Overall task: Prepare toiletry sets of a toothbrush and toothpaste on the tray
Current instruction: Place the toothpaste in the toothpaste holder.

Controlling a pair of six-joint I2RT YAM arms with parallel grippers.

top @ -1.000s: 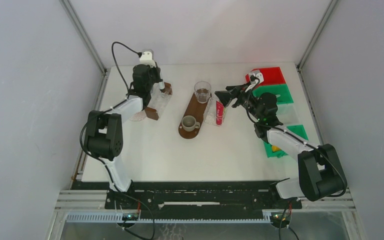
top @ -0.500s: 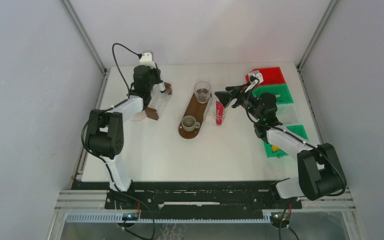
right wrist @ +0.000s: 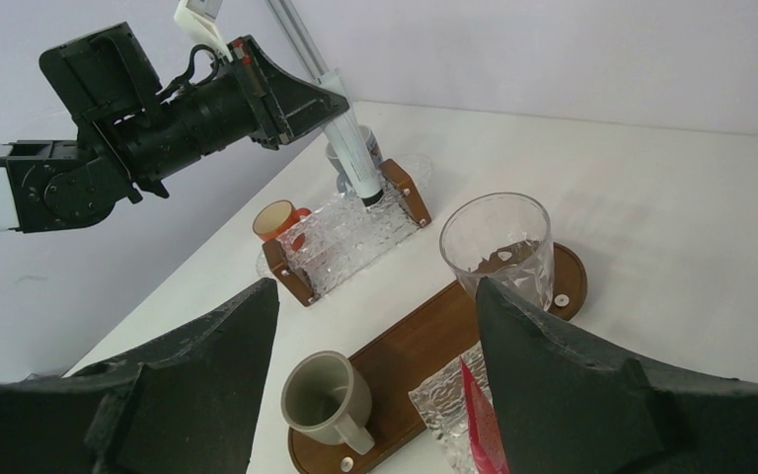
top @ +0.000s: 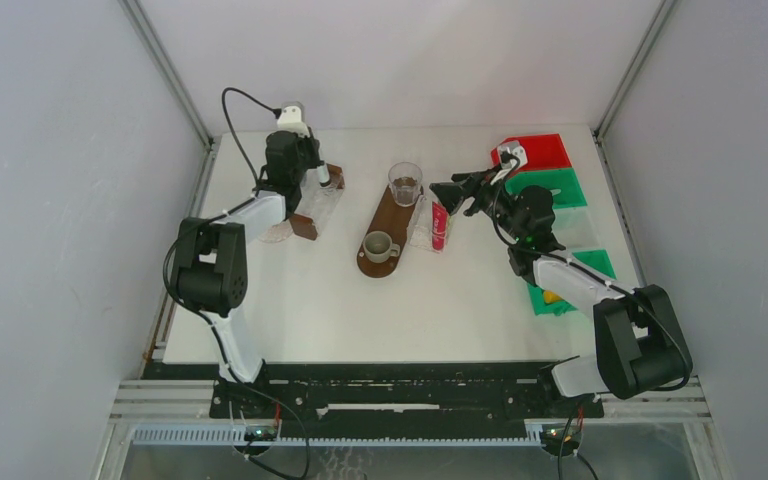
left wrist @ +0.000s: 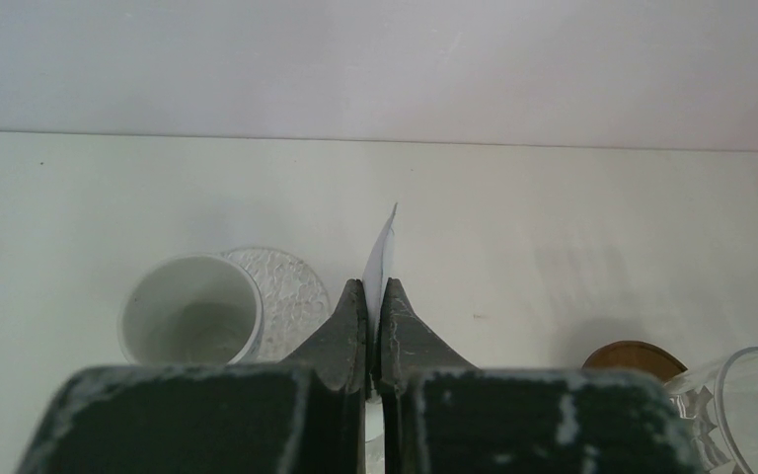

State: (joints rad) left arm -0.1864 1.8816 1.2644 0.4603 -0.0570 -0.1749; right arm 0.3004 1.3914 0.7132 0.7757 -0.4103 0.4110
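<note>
Plainly, the greatest risk lies at the right tool point(top: 457, 192), which is spread wide and empty, poised over the pink toothpaste point(top: 439, 225). If it is lowered off-centre, the tube could be pushed along the slick glass dish point(right wrist: 441, 395) it lies on rather than pinched, and the tall glass point(top: 405, 183) just to the far left could be struck by a finger. If the grip is taken too near one end, the tube may be left to droop or twist. At the far left, the left tool point(left wrist: 373, 291) is closed tight on the thin flat end of a white tube point(right wrist: 355, 148), which is hung cap-down over a second glass dish point(right wrist: 341, 242). Held by so little, it could be swung loose or dropped when moved.

The toothpaste is seen as a small pink-red tube, laid lengthwise on its dish just right of the wooden tray point(top: 392, 212), on which the glass and a mug point(top: 378, 245) are set. Only a red sliver of it is shown in the right wrist view, so its cap cannot be made out.
</note>
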